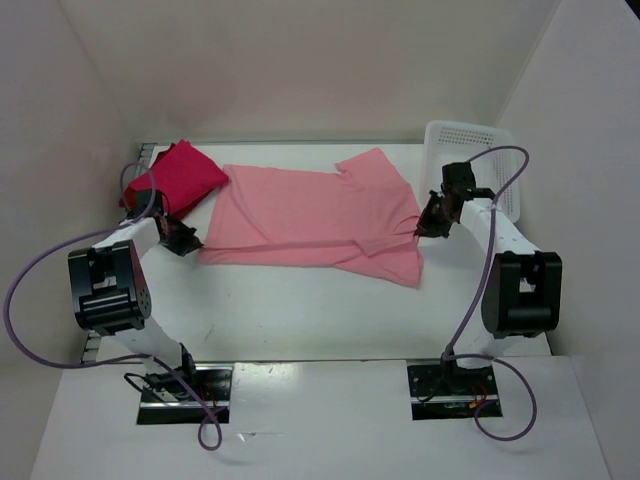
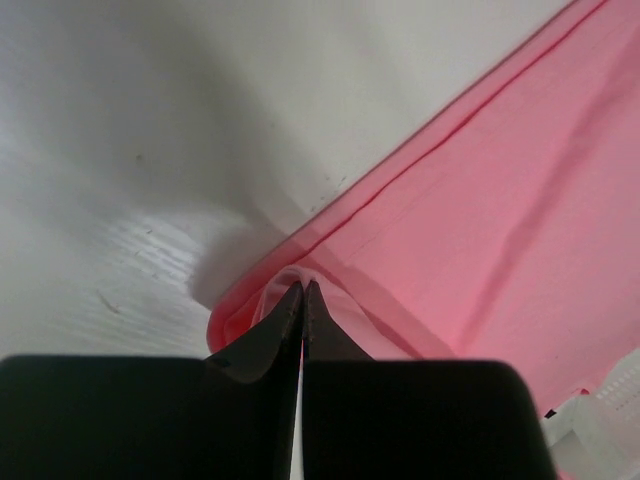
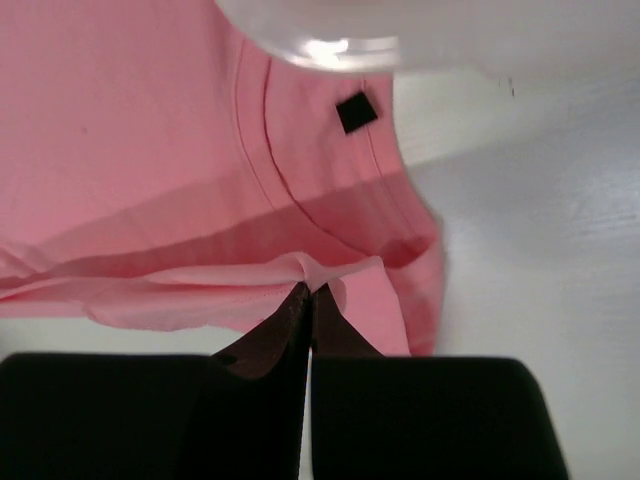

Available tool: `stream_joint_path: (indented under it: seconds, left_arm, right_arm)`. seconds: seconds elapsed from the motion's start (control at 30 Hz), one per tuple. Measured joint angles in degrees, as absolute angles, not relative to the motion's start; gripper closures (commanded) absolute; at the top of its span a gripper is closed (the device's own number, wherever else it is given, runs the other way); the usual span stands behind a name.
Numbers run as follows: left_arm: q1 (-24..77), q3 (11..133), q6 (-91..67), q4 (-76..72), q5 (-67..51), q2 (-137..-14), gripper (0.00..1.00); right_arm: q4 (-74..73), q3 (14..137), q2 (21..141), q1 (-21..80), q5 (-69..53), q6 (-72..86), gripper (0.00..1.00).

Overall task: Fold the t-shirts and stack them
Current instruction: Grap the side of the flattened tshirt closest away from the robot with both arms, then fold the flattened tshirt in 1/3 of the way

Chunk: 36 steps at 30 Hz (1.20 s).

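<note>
Now the pink shirt [image 1: 310, 215] is pinched at both ends.
Its left hem is clamped in the left gripper [image 2: 303, 290], its collar edge in the right gripper [image 3: 308, 292]; it lies mid-table, red shirts [image 1: 180, 172] far left.

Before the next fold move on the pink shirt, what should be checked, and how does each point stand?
1. The left gripper shut on the salmon shirt at its hem corner: ok.
2. The right gripper shut on the shirt's edge near the collar: ok.
3. Shirt lying smooth: not ok, folds near the right gripper.
4. The red pile apart from the salmon shirt: cannot tell.
5. The basket clear of the right gripper: cannot tell.
</note>
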<state>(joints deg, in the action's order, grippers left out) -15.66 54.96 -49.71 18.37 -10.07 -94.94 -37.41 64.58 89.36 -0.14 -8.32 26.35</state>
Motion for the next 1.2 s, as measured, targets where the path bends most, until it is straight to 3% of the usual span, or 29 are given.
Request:
stream_joint_path:
  seconds: [0.37,0.6,0.63,0.67,0.77,0.83,0.97,1.0,1.03,1.13,1.2]
  left_arm:
    - [-13.7,62.1,-49.6,17.8,-9.6,-102.1,0.96]
    - [-11.6,68.2,-49.4,16.9,-7.5,-105.5,0.78]
    - [-11.4,68.4,-49.4,16.6,-7.2,-105.8,0.74]
    - [-11.1,68.4,-49.3,16.4,-7.1,-106.0,0.61]
    - [-10.8,67.9,-48.8,15.8,-6.7,-106.1,0.35]
    - [-10.8,66.8,-47.9,15.3,-6.6,-105.4,0.26]
    - [-10.8,60.8,-46.8,15.4,-5.4,-97.2,0.29]
    - [-10.8,59.1,-46.6,15.6,-5.1,-93.9,0.32]
    - [-10.8,57.5,-46.6,15.4,-4.8,-90.6,0.43]
    - [-10.8,54.1,-46.4,15.7,-4.5,-82.8,0.52]
    - [-10.8,52.1,-46.5,15.6,-5.1,-80.7,0.52]
  right_arm:
    - [-34.8,76.9,100.4,1.1,-4.2,25.8,0.99]
    - [-34.2,80.0,103.9,2.8,-1.6,25.6,0.99]
    - [-34.0,80.7,104.7,3.0,-1.3,25.6,0.99]
    - [-33.8,81.3,105.4,3.1,-0.8,25.6,0.98]
    - [-33.3,82.2,107.0,3.9,0.7,25.6,0.93]
    - [-33.3,82.2,107.3,4.4,1.5,25.6,0.82]
    - [-33.3,83.4,107.3,4.8,2.5,25.8,0.64]
    - [-33.3,84.2,107.3,4.7,2.6,25.8,0.59]
    - [-33.3,85.1,107.3,4.7,2.7,25.8,0.57]
    - [-33.2,86.5,106.1,4.7,2.9,25.6,0.55]
    - [-33.3,86.0,103.8,4.7,2.8,25.5,0.71]
